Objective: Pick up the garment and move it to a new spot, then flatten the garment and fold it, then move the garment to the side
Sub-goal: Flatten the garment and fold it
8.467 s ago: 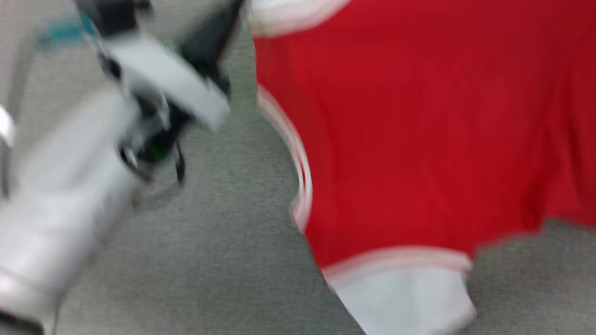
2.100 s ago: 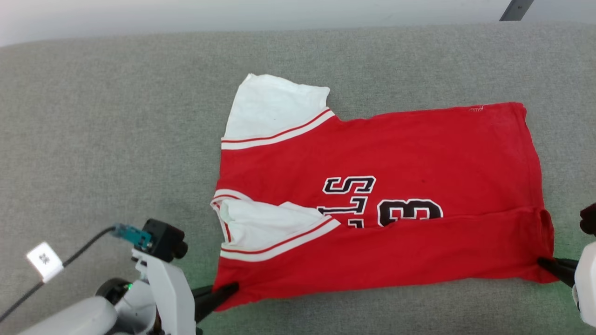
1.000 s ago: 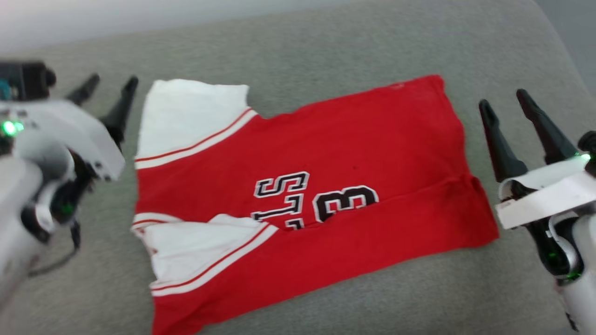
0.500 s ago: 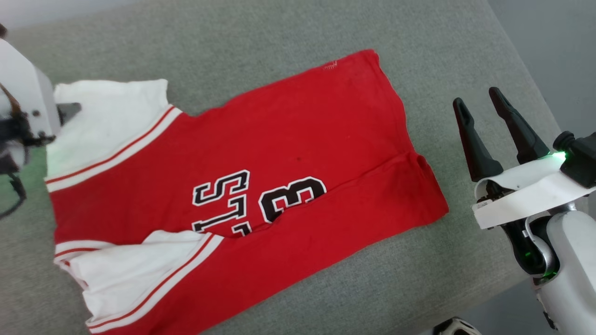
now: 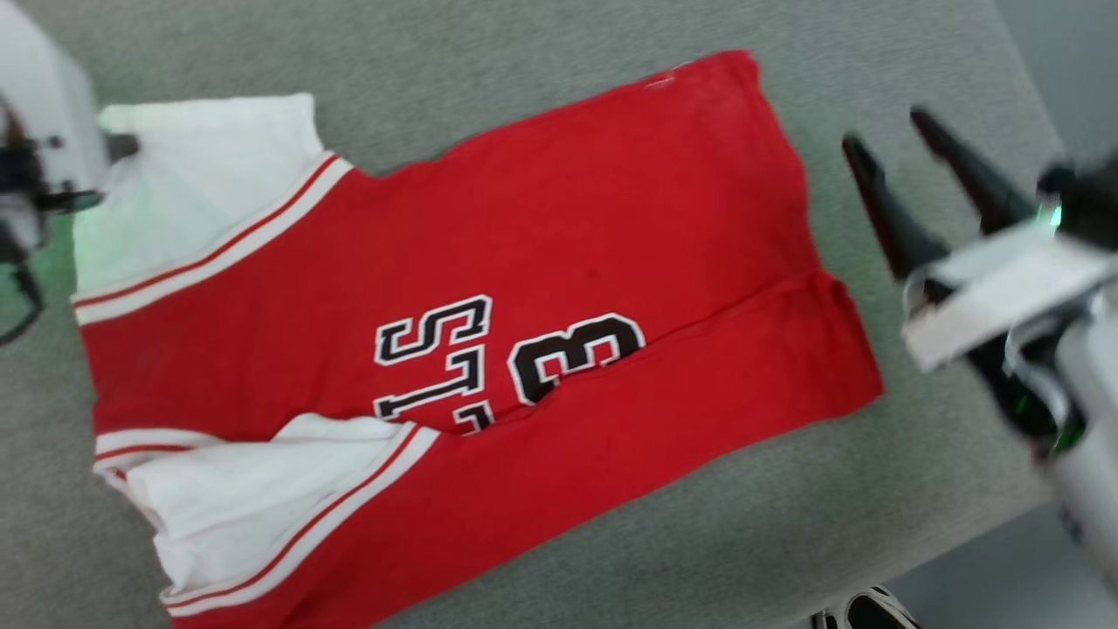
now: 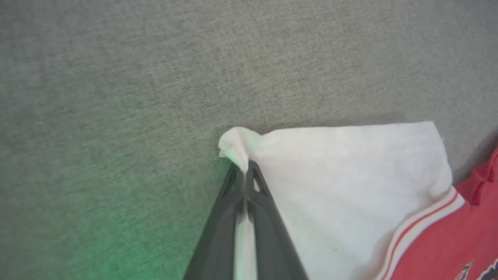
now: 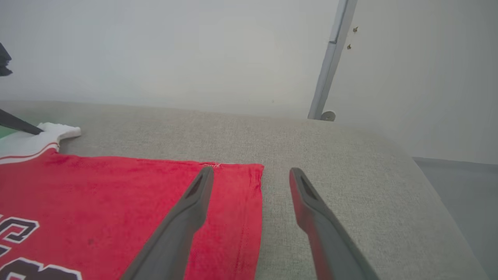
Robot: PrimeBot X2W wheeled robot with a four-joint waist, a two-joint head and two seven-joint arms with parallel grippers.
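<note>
The garment (image 5: pixel 524 218), a red jersey with white sleeves and black-and-white lettering, lies spread on a grey cushioned surface (image 5: pixel 524 35), its near long edge folded over. My left gripper (image 5: pixel 122 144) is at the far white sleeve's outer corner. The left wrist view has the left gripper (image 6: pixel 245 171) shut on that corner of the garment (image 6: pixel 342 175), with a bunch of white cloth pinched at the tips. My right gripper (image 5: pixel 884 129) hovers open beside the hem on the right. In the right wrist view the right gripper (image 7: pixel 252 171) is open over the hem corner of the garment (image 7: pixel 116 194).
The grey surface drops off at its right edge (image 5: pixel 1031 131) onto a grey floor. A dark and white object (image 5: pixel 865 611) shows at the bottom edge. A pale wall and a metal post (image 7: pixel 330 58) stand behind the surface.
My left gripper has come to the far sleeve and shut on its corner. The right gripper has opened by the hem. The head camera has shifted.
</note>
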